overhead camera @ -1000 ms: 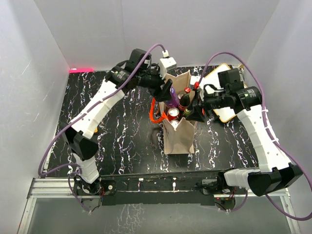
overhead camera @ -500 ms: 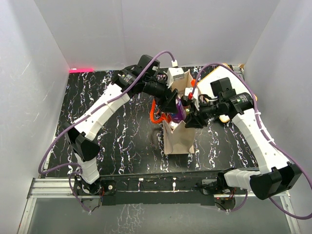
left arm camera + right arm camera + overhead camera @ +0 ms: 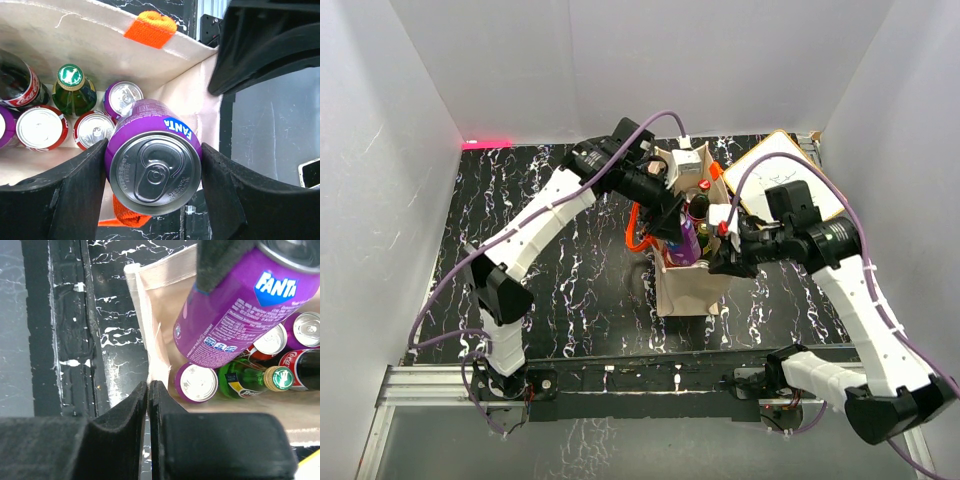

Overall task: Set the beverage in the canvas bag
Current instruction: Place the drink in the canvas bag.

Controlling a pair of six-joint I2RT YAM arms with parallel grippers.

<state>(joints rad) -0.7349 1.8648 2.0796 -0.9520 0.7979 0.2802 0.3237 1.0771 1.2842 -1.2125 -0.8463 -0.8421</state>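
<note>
Holding a purple Fanta can [image 3: 150, 150] over the open mouth of the canvas bag [image 3: 685, 290].
The left gripper [image 3: 152, 186] stands partly open, with both fingers pressed against the can's sides. The can is tilted above the drinks already inside: several cans [image 3: 39, 127], a green-capped bottle [image 3: 74, 92] and a cola bottle [image 3: 17, 82]. The right gripper [image 3: 150, 387] is closed tight, its fingertips pinching the bag's right-hand rim. The bag stands upright near the middle of the desk [image 3: 560, 280], with an orange handle [image 3: 638, 225] hanging at its left side.
</note>
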